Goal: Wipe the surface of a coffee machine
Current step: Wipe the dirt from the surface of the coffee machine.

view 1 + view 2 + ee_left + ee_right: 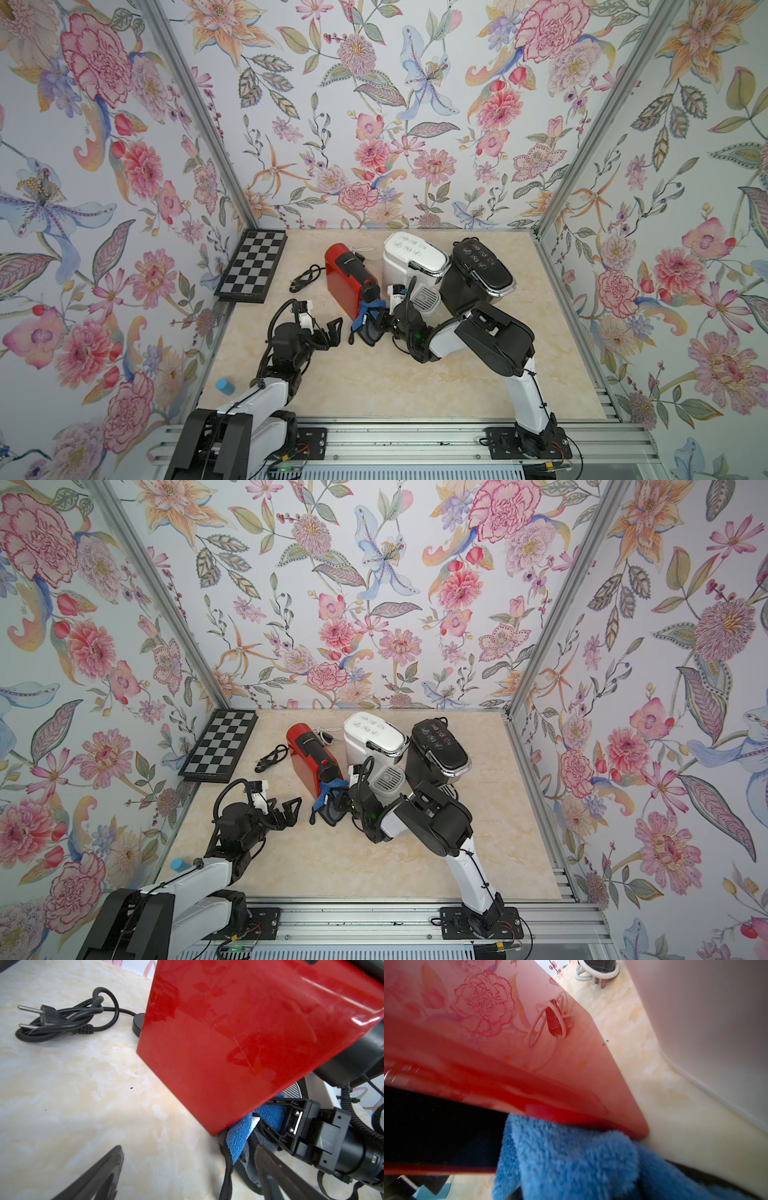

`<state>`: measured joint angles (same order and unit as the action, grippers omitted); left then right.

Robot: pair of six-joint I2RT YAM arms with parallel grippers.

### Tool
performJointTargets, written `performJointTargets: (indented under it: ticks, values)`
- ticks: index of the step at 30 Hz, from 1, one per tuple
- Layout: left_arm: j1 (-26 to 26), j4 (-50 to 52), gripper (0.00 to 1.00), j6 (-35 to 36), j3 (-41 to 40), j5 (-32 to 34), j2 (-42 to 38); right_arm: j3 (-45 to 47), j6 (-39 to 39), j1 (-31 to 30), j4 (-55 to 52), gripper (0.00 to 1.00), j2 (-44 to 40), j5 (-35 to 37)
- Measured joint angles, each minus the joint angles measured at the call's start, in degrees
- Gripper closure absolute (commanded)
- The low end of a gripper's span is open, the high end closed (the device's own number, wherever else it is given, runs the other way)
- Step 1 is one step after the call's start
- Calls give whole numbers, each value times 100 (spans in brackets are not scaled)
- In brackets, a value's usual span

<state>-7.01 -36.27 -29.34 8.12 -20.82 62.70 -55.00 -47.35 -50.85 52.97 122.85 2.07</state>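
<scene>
Mid-wipe: my right gripper, clamped on the blue cloth, presses the front of the red coffee machine; next, sweep across.

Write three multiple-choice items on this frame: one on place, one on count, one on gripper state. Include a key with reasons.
1. Where does the black power cord lie?
A) between the chessboard and the red coffee machine
B) on top of that machine
C) off the table

2. How many coffee machines stand on the table?
A) two
B) three
C) four

3. What state is the right gripper in?
A) open and empty
B) shut on the blue cloth
C) shut on the cord

Key:
1 A: both top views show the cord on the table between the two.
2 B: there is the red one, a white machine and a black machine.
3 B: the cloth is pinched in its jaws at the red machine's front.
</scene>
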Motion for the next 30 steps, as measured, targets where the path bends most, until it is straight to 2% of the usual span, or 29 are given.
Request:
performJointTargets:
  ticks: [4, 10, 16, 22, 25, 30]
  values:
    - [0, 0, 1, 0, 0, -2, 0, 444, 11, 0, -63, 72, -479, -37]
    - [0, 2, 1, 2, -2, -24, -105, 927, 125, -122, -334, 72, -1687, -57]
    - [0, -37, 1, 4, -190, -87, -728, 1167, 474, -334, -798, 72, -2549, -33]
    - [-26, -284, 7, -107, -404, -415, -1200, 1259, 1036, -166, -1875, 72, -3296, -192]
    - [-345, -219, 5, -179, -446, -393, -1539, 903, 1394, 74, -2621, 72, -3456, -734]
    - [-1364, 184, 1, -149, -256, -122, -2197, 715, 1912, 616, -3425, 72, -3740, -1764]
